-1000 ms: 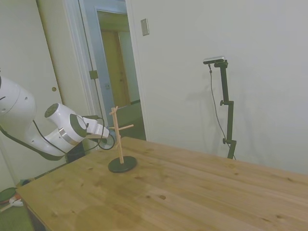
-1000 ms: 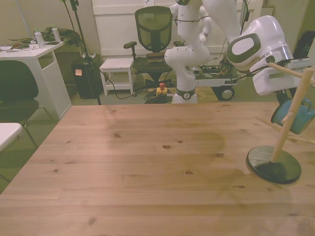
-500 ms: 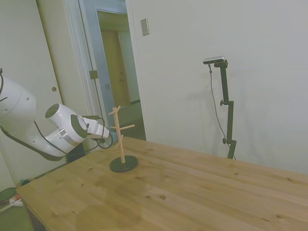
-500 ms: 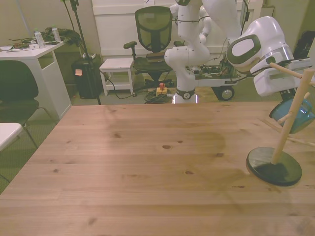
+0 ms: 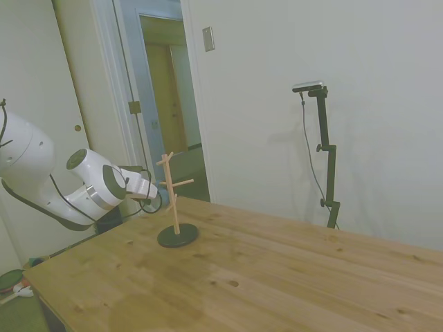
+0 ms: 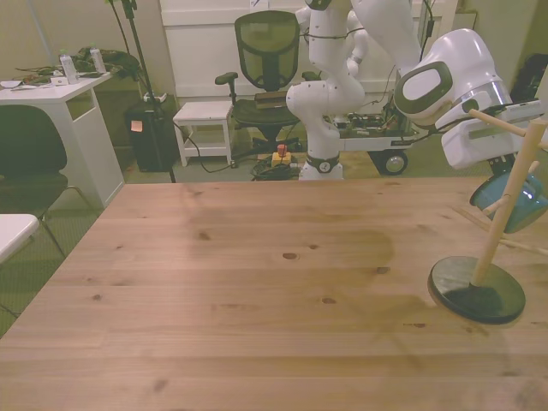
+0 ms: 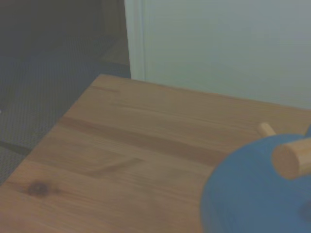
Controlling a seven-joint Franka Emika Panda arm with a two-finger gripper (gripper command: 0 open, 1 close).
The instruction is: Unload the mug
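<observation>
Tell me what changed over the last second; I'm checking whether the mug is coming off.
The mug tilted by the wooden stand, with the arm edging sideways. The stand's base shifted a little. The table is unchanged.

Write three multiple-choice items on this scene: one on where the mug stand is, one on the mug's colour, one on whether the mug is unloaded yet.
1. Where does the wooden mug stand rest?
A. at the front view's right end of the table
B. at the table's middle
C. on the floor

2. What colour is the mug?
A. red
B. light blue
C. black

3. Where is the mug?
A. lying on the table
B. off the table's surface, among the stand's pegs
C. on the office chair

Answers: 1 A, its dark round base sits near that edge. 2 B, blue in the front and wrist views. 3 B, it hangs in the air by the pegs, next to the robot's arm.
</observation>
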